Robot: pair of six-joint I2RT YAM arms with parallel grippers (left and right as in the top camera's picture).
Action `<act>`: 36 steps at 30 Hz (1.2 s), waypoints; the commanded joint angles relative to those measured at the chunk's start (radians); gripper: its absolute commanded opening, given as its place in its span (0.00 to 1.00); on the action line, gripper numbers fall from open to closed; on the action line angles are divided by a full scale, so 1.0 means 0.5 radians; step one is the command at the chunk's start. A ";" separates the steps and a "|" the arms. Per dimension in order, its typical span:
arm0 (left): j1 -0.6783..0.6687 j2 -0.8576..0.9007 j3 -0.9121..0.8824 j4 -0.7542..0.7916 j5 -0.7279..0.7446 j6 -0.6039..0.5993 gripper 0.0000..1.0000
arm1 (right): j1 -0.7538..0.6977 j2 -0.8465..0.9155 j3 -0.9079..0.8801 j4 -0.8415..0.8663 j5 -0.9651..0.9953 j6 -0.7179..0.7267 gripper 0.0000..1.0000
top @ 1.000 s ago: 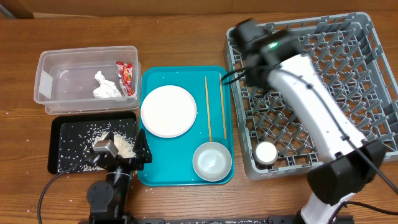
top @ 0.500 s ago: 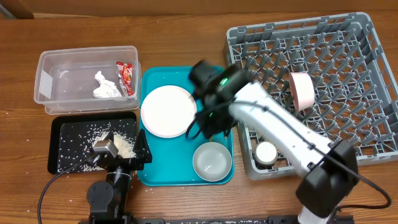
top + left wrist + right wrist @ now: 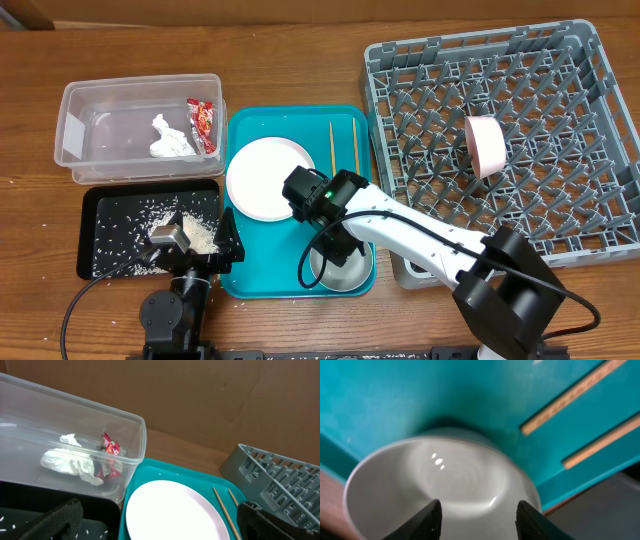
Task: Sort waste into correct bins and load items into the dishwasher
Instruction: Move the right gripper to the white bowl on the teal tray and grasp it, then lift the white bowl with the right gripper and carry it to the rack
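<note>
A teal tray (image 3: 245,130) holds a white plate (image 3: 262,178), two wooden chopsticks (image 3: 334,150) and a grey-white bowl (image 3: 352,272). My right gripper (image 3: 479,520) is open and hangs just above the bowl (image 3: 445,480), its arm covering part of the bowl in the overhead view. The chopsticks also show in the right wrist view (image 3: 572,395). A pink cup (image 3: 485,145) lies on its side in the grey dishwasher rack (image 3: 600,120). My left gripper (image 3: 160,525) is open at the tray's left side, looking over the plate (image 3: 172,512).
A clear plastic bin (image 3: 80,110) at the left holds white tissue (image 3: 170,138) and a red wrapper (image 3: 203,120). A black tray (image 3: 105,205) with scattered rice sits below it. The rack fills the right side.
My right arm has swung from the dishwasher rack leftward to the tray and now hovers over the bowl. The pink cup stays in the rack. The left arm has not moved.
</note>
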 commanded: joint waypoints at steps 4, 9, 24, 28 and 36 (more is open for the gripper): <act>-0.013 -0.021 -0.011 0.004 0.014 -0.005 1.00 | -0.077 -0.050 0.121 0.076 0.117 -0.204 0.50; -0.013 -0.021 -0.011 0.004 0.015 -0.005 1.00 | -0.217 -0.036 0.032 0.230 -0.011 -0.270 0.50; -0.013 -0.021 -0.011 0.003 0.014 -0.005 1.00 | -0.228 -0.036 -0.091 0.285 -0.262 -0.146 0.08; -0.013 -0.021 -0.011 0.004 0.015 -0.005 1.00 | -0.230 -0.035 -0.078 0.309 -0.252 -0.086 0.32; -0.013 -0.021 -0.011 0.004 0.015 -0.005 1.00 | -0.231 -0.035 -0.240 0.501 -0.384 0.042 0.23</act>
